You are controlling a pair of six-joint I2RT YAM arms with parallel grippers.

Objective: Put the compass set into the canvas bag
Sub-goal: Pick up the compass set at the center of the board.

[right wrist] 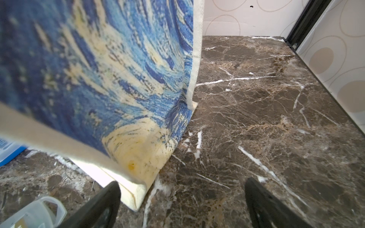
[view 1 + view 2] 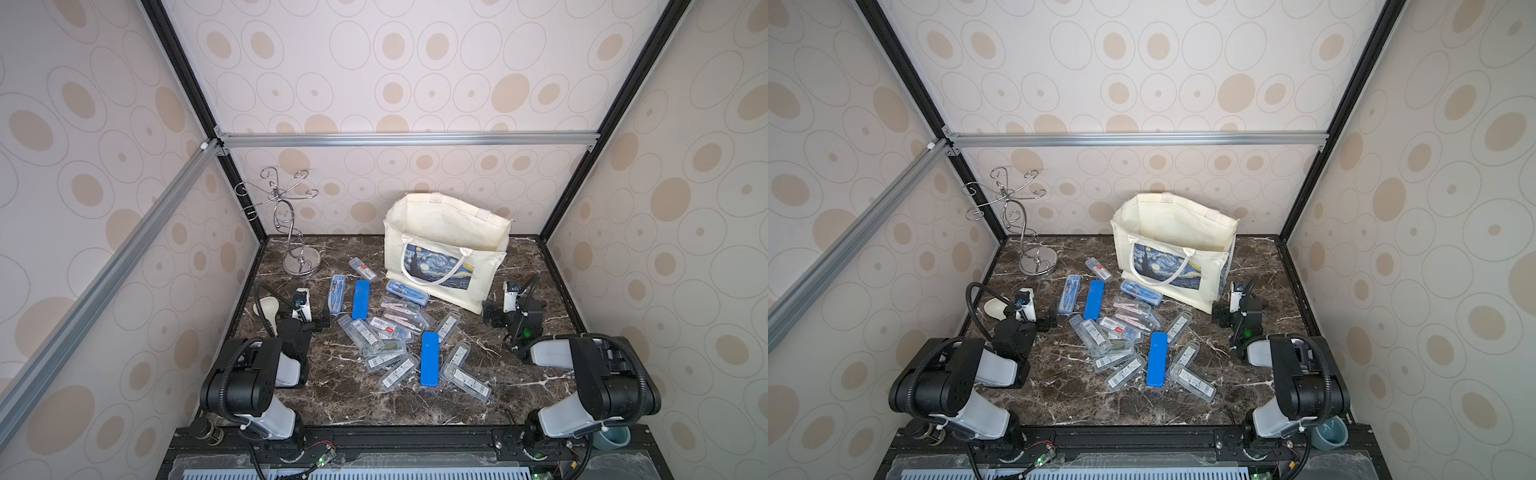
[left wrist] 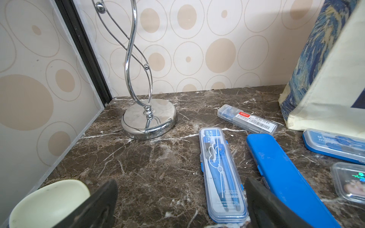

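Observation:
The canvas bag (image 2: 449, 232) (image 2: 1177, 230) stands open at the back of the marble table, print facing forward. Several compass sets in clear cases lie in front of it. One compass set (image 2: 337, 293) (image 2: 1070, 294) (image 3: 221, 173) lies just ahead of my left gripper (image 2: 325, 316) (image 2: 1051, 319) (image 3: 180, 183), which is open and empty; the case's near end sits lower than the fingers. Another compass set (image 2: 407, 292) (image 3: 335, 145) rests against the bag's foot. My right gripper (image 2: 491, 311) (image 2: 1219, 313) (image 1: 182, 183) is open and empty beside the bag's (image 1: 98, 69) front right corner.
Two opaque blue cases (image 2: 360, 299) (image 2: 430, 359) and a pile of clear cases (image 2: 386, 332) cover the table's middle. A chrome wire stand (image 2: 297, 257) (image 3: 148, 116) stands back left. A cream spoon (image 2: 266, 311) (image 3: 49, 201) lies by the left wall. A teal cup (image 2: 613, 436) sits front right.

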